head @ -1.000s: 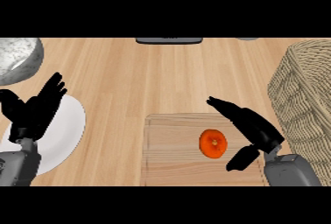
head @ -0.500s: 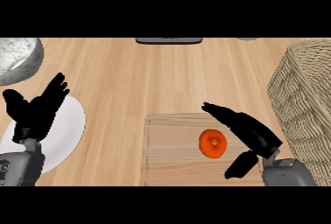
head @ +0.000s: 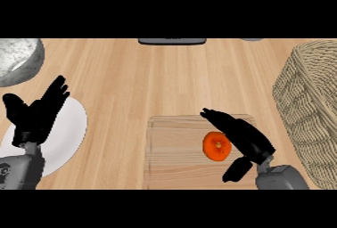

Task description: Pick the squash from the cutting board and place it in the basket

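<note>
The pale wooden counter (head: pixel 151 80) ran the full width of the view. At its right edge stood the tall woven wicker basket (head: pixel 313 107), the biggest thing on it. A square light-wood cutting board (head: pixel 174 153) lay toward the near edge, left of the basket and apart from it. A round white plate (head: pixel 69 133) sat at the left, with a speckled grey bowl (head: pixel 16 60) in the far left corner and a dark flat object (head: pixel 172 41) at the far edge. The left hand (head: pixel 36 118) rested open over the plate, fingers straight and spread. The right hand (head: pixel 244 136) hung over the board, fingers extended and thumb apart, arched just beside the small orange squash (head: pixel 216 146), which lay on the board's right half, not yet gripped.
</note>
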Controlling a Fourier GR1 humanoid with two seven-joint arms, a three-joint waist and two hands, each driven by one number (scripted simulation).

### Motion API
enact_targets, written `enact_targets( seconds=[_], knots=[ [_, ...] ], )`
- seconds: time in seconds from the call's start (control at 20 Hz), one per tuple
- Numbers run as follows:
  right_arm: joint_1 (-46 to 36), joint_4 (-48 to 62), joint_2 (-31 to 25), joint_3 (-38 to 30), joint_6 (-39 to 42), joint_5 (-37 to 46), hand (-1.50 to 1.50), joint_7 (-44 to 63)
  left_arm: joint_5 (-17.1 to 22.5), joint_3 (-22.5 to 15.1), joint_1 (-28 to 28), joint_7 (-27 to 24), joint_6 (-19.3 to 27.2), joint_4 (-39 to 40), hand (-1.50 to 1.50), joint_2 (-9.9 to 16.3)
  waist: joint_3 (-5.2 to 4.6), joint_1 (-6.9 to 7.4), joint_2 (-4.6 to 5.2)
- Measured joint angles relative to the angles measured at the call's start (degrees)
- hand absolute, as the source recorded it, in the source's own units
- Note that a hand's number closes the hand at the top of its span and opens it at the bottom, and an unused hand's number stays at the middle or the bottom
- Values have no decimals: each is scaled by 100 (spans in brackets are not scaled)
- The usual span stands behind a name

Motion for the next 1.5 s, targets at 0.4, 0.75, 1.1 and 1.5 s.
enact_targets(
  seconds=[0.4,0.75,1.1,1.5],
  knots=[
    [-60,279,-86,291,-218,629,150,-292,-109,14,95,113,17,-234,0,-140,-4,3,-8],
    [-111,533,47,393,-598,1015,150,-553,-125,180,-53,-35,-131,64,0,-103,-25,-3,-44],
    [-617,1001,785,-968,-1463,1058,150,1981,-97,190,-123,17,-141,3,0,-90,-17,5,58],
    [-1882,1555,930,-1900,-3223,1169,150,4840,-155,-55,-298,17,-200,-8,0,-237,0,425,160]
  ],
)
